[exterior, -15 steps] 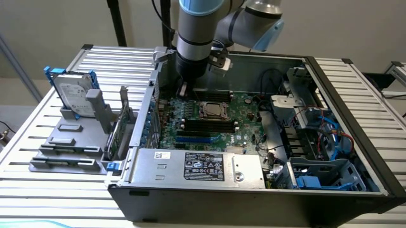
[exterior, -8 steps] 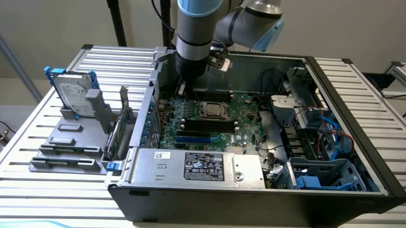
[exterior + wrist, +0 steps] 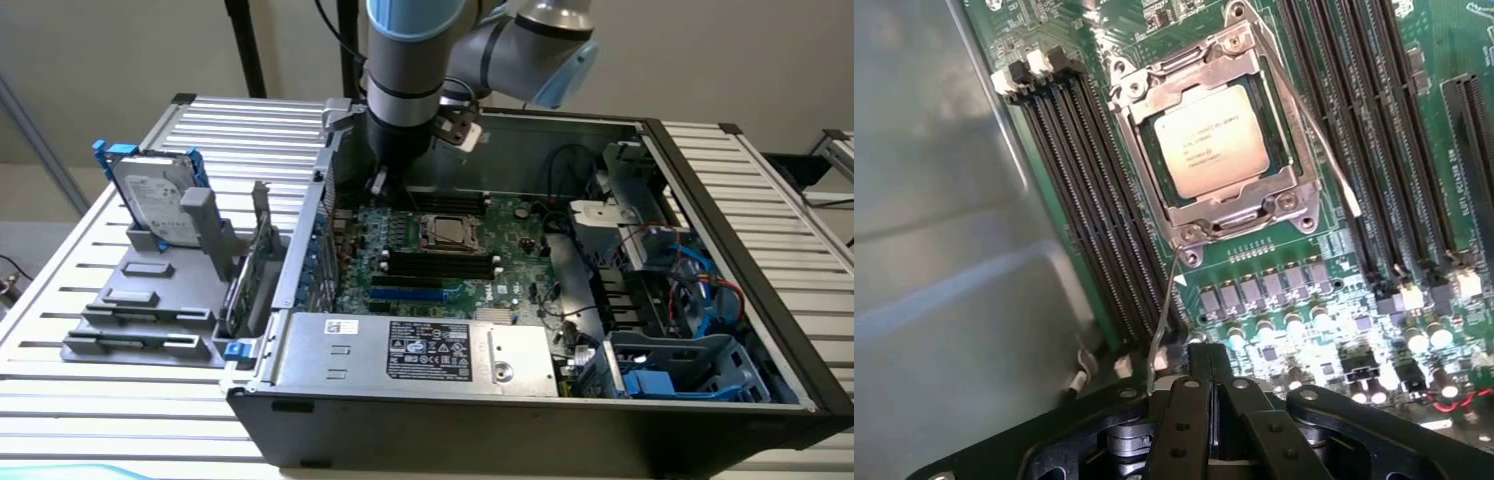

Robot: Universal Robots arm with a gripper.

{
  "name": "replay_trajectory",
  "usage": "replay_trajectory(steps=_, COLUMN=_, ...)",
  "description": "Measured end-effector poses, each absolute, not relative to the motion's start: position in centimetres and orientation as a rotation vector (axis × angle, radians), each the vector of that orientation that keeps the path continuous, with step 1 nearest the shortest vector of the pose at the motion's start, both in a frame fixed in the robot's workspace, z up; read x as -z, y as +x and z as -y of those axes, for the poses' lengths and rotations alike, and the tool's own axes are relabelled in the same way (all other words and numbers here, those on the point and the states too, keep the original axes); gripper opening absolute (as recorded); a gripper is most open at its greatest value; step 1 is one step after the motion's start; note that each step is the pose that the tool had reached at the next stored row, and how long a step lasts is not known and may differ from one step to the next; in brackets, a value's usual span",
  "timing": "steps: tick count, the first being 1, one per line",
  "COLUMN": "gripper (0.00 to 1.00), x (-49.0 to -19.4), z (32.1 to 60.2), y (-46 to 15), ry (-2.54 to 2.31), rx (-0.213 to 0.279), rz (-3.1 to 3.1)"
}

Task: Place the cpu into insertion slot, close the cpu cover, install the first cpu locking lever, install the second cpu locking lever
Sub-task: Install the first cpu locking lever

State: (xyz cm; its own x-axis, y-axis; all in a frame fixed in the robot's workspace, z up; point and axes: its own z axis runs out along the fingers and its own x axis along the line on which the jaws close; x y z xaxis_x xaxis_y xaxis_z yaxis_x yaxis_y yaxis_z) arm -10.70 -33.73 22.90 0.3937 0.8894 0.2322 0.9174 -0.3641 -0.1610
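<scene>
The cpu (image 3: 1212,140) lies silver top up in the insertion slot (image 3: 451,232) on the green board. The cpu cover (image 3: 1299,185) is down flat around it as a metal frame. One thin wire locking lever (image 3: 1324,150) runs free along one side of the socket. The second lever (image 3: 1162,320) slants from the socket's corner toward my gripper (image 3: 1211,395), and its tip ends just beside the fingers. My gripper (image 3: 379,185) hangs over the board near the case wall on the exterior view's left. Its fingers are shut together with nothing seen between them.
Long black memory slots (image 3: 1084,200) flank the socket on both sides. The grey case wall (image 3: 934,250) stands close beside the gripper. A power supply (image 3: 414,350) fills the case front, cables (image 3: 667,260) crowd the exterior view's right, and a hard drive (image 3: 158,200) stands outside.
</scene>
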Motion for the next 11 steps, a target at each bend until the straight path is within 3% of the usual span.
replay_trajectory(steps=11, gripper=0.11, x=-23.72, z=33.73, y=-11.4, ry=-2.383, rx=0.225, rz=1.477)
